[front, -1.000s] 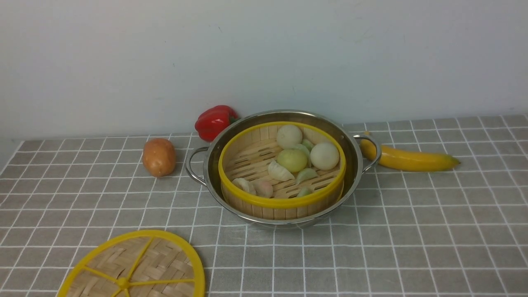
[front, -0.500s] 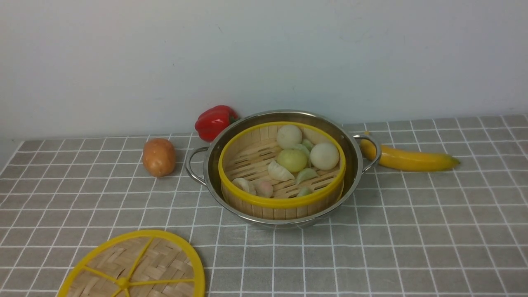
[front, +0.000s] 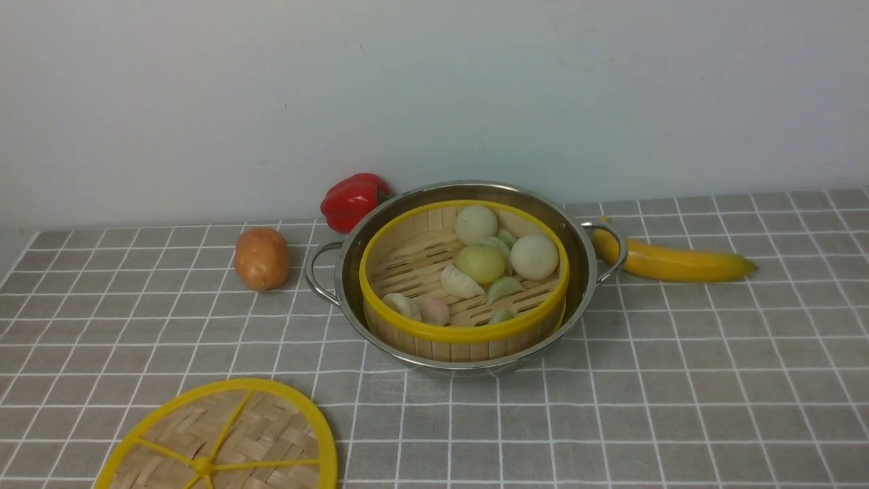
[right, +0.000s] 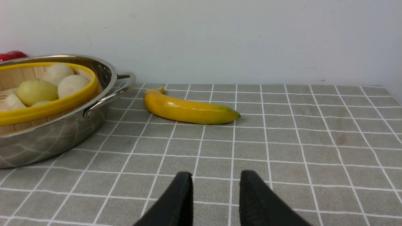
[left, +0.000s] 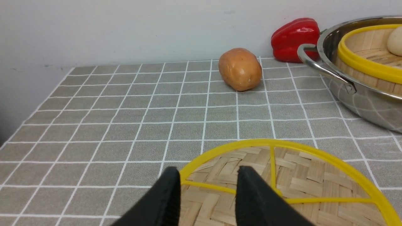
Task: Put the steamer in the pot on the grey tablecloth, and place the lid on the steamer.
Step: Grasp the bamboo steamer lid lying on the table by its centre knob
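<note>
Wrist views alone show both hands, parted, empty: left hand by the lid, right hand over cloth; one steamer in one pot, mid-frame in the front view

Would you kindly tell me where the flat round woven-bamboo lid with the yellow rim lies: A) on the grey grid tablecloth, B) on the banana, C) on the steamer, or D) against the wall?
A: the flat woven-bamboo lid lies on the grey grid tablecloth, apart from the uncovered bamboo-slat steamer in the shiny steel pot.
</note>
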Available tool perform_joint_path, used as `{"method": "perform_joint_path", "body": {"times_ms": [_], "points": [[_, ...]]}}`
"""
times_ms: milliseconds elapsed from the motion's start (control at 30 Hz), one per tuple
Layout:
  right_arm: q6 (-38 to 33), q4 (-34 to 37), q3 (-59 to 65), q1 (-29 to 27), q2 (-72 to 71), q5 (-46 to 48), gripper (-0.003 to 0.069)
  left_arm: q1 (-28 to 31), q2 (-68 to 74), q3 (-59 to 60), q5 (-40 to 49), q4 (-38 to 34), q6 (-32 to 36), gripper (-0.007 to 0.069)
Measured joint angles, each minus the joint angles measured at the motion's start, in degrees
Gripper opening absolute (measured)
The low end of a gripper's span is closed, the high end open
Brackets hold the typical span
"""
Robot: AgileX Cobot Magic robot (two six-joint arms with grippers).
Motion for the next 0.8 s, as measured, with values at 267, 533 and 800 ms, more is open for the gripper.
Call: {"method": "perform_joint_path", "body": {"times_ms": [267, 533, 800], "points": [[0.0, 0.0, 0.0, 0.0, 0.0, 0.0, 0.0240, 0.0, 0.0, 0.0, 0.0, 0.0, 0.0, 0.0243], [0.0, 0.0, 0.0, 0.0, 0.0, 0.0, 0.0240, 0.0, 0.0, 0.0, -1.5, -1.0, -0.4, 0.0243], [0.0, 0.0, 0.0, 0.0, 0.0, 0.0, 0.0240, 0.0, 0.0, 0.0, -15.5, -18.3, -9.6, 0.0243]]}}
